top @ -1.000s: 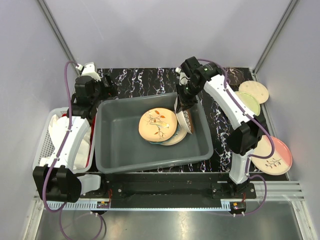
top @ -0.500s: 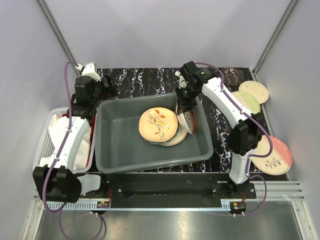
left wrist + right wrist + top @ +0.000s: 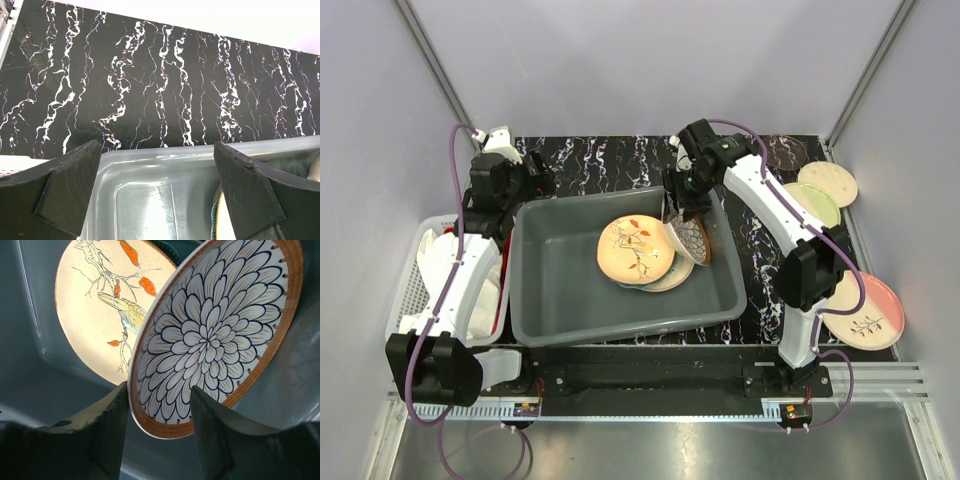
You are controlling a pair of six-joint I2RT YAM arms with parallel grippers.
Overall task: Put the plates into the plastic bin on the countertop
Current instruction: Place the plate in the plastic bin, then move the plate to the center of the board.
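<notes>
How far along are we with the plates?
Done: a peach leaf-sprig plate tops a small stack in the large grey plastic bin. In hand: an orange-rimmed petal-patterned plate leans inside it, right gripper open astride its rim. Left: dark plate, cream plate, green plate and pink plate on the black veined countertop. Left gripper open, empty.

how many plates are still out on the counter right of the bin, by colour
dark patterned plate: 1
cream plate: 1
green plate: 1
cream-and-pink plate, partly behind the arm: 1
total: 4
</notes>
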